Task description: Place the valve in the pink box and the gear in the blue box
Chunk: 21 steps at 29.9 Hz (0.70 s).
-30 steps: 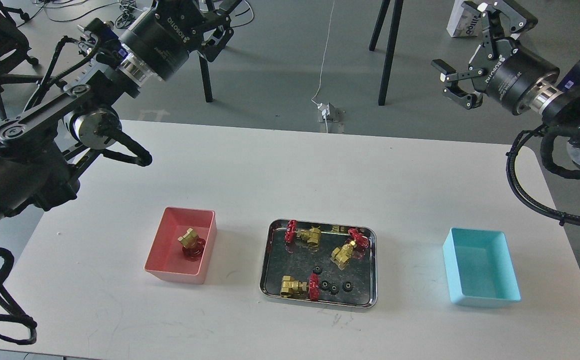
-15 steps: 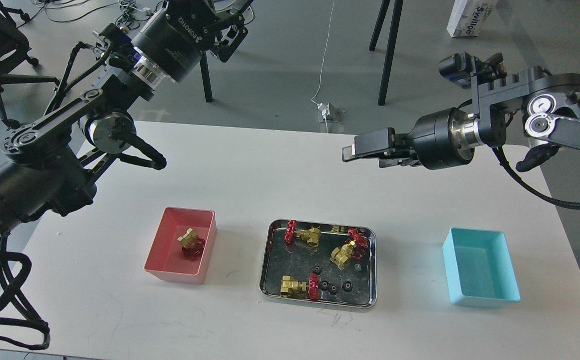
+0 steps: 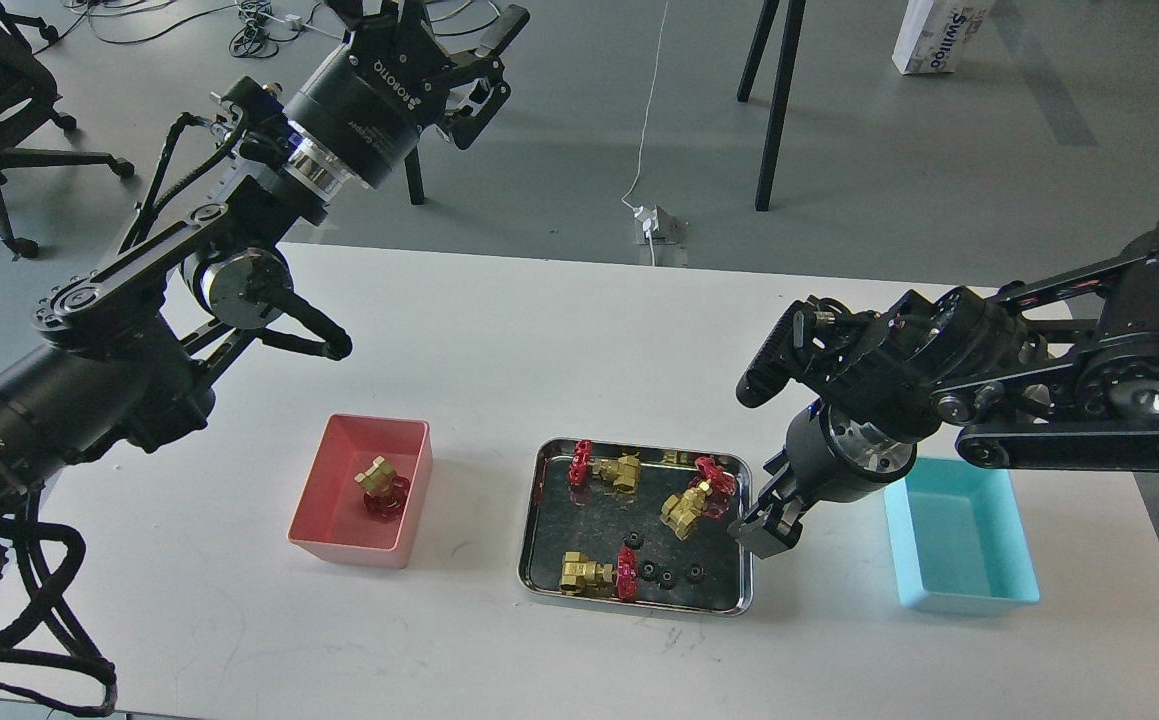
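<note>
The pink box (image 3: 351,550) stands left of centre with one brass valve (image 3: 382,486) with a red handwheel inside it. Three more valves (image 3: 681,508) lie in the steel tray (image 3: 530,520), and several tiny black gears (image 3: 648,570) lie along its front. The blue box (image 3: 959,535) stands at the right and looks empty. My right gripper (image 3: 765,528) points down at the tray's right edge, beside the right-hand valve; its fingers are dark and I cannot tell them apart. My left gripper (image 3: 439,35) is held high behind the table, open and empty.
The white table (image 3: 539,340) carries only the two boxes and the tray. My right forearm (image 3: 1039,400) stretches over the table above the blue box. Chair and stand legs (image 3: 777,100) and cables are on the floor beyond.
My right arm has swung from high at the right down and left, until its gripper points at the tray's right edge. My left gripper has drifted slightly right. The objects have not moved.
</note>
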Available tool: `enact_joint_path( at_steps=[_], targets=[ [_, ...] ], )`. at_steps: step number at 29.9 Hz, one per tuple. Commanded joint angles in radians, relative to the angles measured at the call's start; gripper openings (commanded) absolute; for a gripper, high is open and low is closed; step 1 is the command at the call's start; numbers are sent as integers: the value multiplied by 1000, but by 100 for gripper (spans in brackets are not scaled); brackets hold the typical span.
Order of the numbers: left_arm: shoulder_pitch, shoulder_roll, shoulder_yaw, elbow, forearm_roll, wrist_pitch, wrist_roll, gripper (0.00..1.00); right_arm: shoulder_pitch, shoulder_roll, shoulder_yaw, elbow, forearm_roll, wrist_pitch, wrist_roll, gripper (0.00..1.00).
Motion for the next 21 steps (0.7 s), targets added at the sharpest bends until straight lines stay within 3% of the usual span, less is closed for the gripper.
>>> enact_joint_path(
  at_steps=[1,7,14,21],
  targets=[
    [5,-12,-8,1,0,1,0,83,-26,96,-10,-46,-11,0,0,67],
    [6,-12,-8,1,0,0,0,84,-74,255,-13,-200,-37,0,0,67],
    [9,-27,-8,7,0,0,0,85,-112,313,-16,-255,-61,0,0,64],
    [22,-35,-8,7,0,0,0,86,-106,310,-47,-252,-64,0,-2,51]
  ],
)
